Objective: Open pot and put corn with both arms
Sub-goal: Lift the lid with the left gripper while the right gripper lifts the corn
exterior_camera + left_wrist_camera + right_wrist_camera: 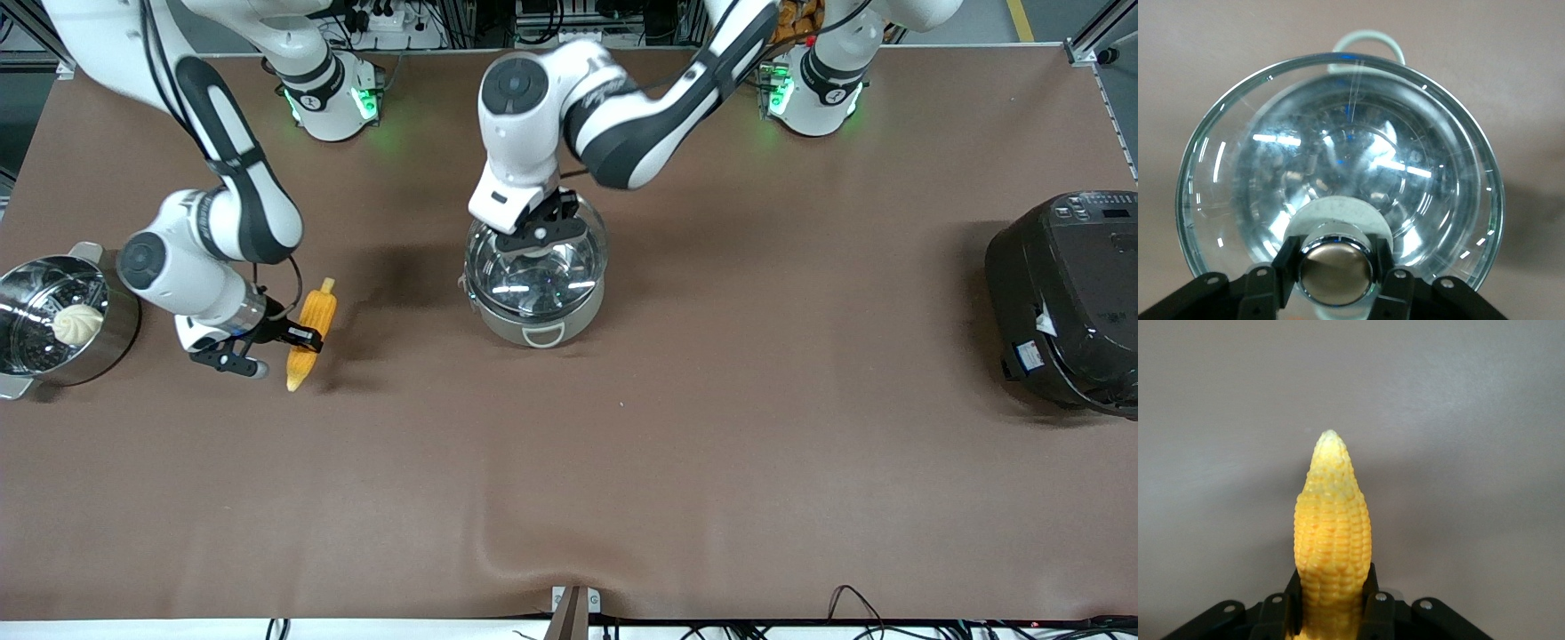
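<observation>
Your right gripper (298, 338) clamps the corn (310, 334) at mid-length, 1 finger (1379, 610) on each flank, the cob held above the table (711, 400) between the steamer pot (53, 320) with its bun (77, 324) and the pot (536, 276). The cob is yellow-orange, tapered, with rows of kernels. Your left gripper (1335, 277) holds the lid's knob (1335, 270), its 2 fingers pressed against it. The glass lid (1338, 173) is held above the steel pot at mid-table. The rice cooker (1071, 298) stands toward the left arm's end.

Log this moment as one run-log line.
left gripper: shut on lid knob, lid lifted off pot | right gripper: shut on corn beside steamer pot | corn in pot: not yet
</observation>
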`<action>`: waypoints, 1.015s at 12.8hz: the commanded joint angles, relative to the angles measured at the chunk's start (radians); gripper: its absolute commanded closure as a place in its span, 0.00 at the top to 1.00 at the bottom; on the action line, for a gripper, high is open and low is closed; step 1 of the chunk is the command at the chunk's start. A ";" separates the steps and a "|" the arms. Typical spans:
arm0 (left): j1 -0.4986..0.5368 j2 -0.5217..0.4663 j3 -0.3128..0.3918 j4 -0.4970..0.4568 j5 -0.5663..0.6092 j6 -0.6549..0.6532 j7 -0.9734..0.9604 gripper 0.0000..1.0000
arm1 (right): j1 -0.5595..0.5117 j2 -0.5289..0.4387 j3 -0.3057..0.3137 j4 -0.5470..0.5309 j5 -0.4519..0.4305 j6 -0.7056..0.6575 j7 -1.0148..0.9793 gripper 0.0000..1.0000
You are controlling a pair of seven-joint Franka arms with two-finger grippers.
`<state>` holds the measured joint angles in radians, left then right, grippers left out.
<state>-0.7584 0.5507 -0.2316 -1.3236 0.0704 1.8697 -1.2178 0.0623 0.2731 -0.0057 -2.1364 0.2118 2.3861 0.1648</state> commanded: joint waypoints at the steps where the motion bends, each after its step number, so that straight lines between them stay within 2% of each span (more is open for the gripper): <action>1: 0.066 -0.118 -0.002 -0.035 0.014 -0.093 0.018 0.00 | 0.001 -0.045 0.000 0.146 0.009 -0.238 0.016 0.23; 4: 0.174 -0.234 -0.003 -0.133 0.014 -0.147 0.063 0.00 | 0.010 -0.048 0.021 0.292 -0.014 -0.407 0.106 0.25; 6: 0.259 -0.326 -0.003 -0.224 0.009 -0.147 0.131 0.00 | 0.011 -0.051 0.091 0.338 -0.072 -0.442 0.181 0.26; 8: 0.342 -0.415 -0.005 -0.328 0.008 -0.135 0.226 0.00 | 0.013 -0.051 0.169 0.400 -0.092 -0.485 0.301 0.27; 10: 0.425 -0.449 -0.005 -0.370 -0.035 -0.124 0.341 0.00 | 0.024 -0.051 0.240 0.432 -0.109 -0.499 0.395 0.28; 13: 0.519 -0.485 -0.003 -0.442 -0.058 -0.109 0.440 0.00 | 0.037 -0.046 0.337 0.461 -0.190 -0.492 0.507 0.28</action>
<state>-0.2839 0.1250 -0.2260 -1.6849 0.0371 1.7278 -0.8265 0.1048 0.2166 0.2794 -1.7076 0.0745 1.9067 0.6077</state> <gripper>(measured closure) 0.498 0.639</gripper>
